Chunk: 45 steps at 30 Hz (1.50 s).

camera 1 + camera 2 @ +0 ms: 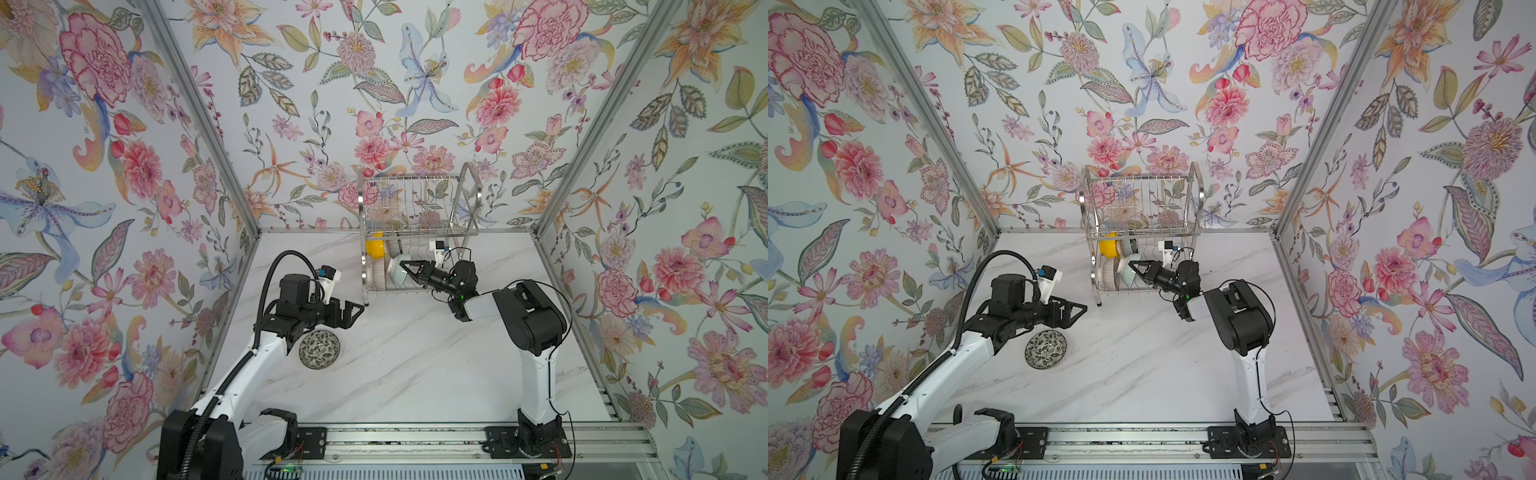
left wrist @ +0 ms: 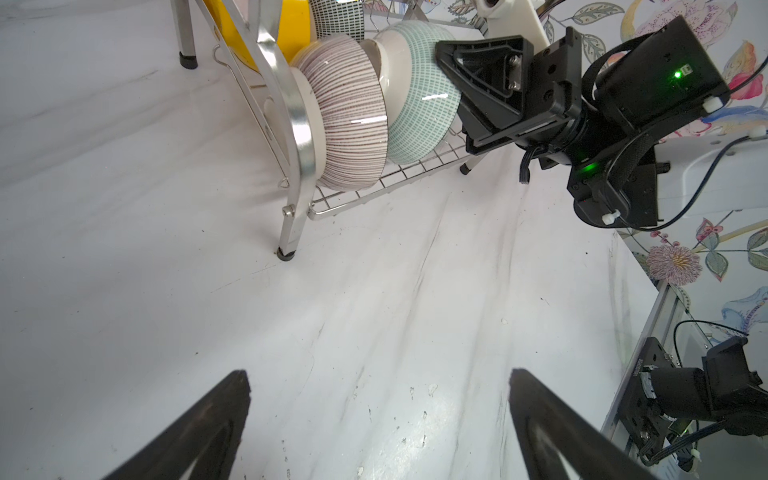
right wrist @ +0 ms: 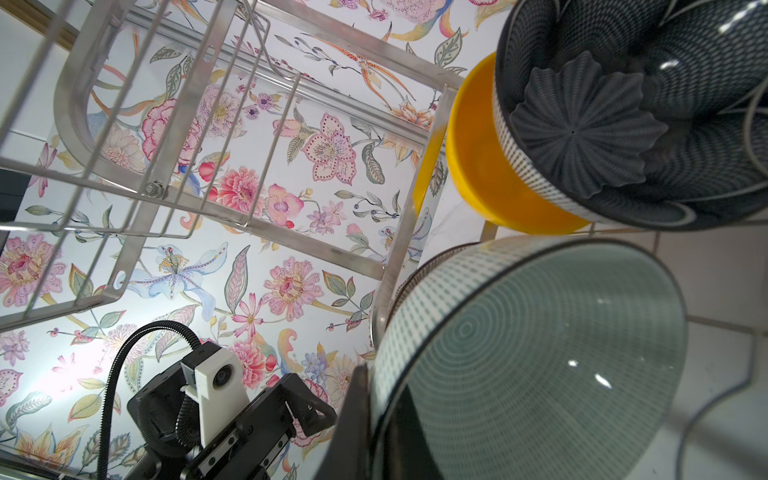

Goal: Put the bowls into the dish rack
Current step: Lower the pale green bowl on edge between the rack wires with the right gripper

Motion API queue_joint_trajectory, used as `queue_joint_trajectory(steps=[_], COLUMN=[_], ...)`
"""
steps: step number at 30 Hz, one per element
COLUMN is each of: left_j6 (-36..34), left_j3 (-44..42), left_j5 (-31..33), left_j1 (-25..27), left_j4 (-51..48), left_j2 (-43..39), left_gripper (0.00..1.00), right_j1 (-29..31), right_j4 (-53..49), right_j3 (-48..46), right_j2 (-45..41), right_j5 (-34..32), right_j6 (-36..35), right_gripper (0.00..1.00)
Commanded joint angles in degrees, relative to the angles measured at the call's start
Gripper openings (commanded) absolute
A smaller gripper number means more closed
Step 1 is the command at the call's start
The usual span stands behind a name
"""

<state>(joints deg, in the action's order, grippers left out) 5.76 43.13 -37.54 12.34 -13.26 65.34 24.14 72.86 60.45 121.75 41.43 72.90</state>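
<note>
While pale green bowl (image 1: 395,273) is pinched at rim by closed R end effector (image 1: 405,266) in dish rack (image 1: 415,195) lower tier, L end effector (image 1: 354,311) spread wide & empty near speckled bowl (image 1: 319,349) on table (image 1: 424,370), risk is noted: skewed release, bowl knocked vs. pink ribbed bowl (image 2: 345,120).

Figure: my workspace. White marble-patterned bench (image 1: 415,365), with grey veins running diagonally and small dark flecks on its surface in the left wrist view. Floral wallpaper (image 1: 374,83) covers the three walls around me. Aluminium corner posts (image 1: 200,112) rise at the far corners. An aluminium rail (image 1: 415,436) borders the near edge.
</note>
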Motion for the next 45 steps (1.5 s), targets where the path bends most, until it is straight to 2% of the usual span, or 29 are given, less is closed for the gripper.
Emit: queue_joint_trajectory(steps=[1, 14, 38, 45], left_j6=[-1.01, -0.93, -1.01, -0.93], left_j3=[-0.07, -0.07, 0.06, 0.26], left_j5=[-1.31, -1.39, -0.09, 2.27], left_j1=[0.49, 0.48, 0.42, 0.46], left_j4=[-0.45, -0.57, -0.93, -1.71], left_j2=[0.34, 0.58, 0.40, 0.23], left_gripper=[0.99, 0.99, 0.99, 0.99], right_j1=[-0.55, -0.76, -0.70, -0.85], right_j4=[2.02, -0.83, -4.70, -5.64], right_j3=[1.98, 1.68, 0.59, -0.15], right_j2=[0.44, 0.85, -1.67, -2.92], right_j5=[0.40, -0.21, -2.53, -3.70], right_j6=[-1.11, -2.40, -5.54, -6.90], right_gripper=[0.00, 0.03, 0.20, 0.23])
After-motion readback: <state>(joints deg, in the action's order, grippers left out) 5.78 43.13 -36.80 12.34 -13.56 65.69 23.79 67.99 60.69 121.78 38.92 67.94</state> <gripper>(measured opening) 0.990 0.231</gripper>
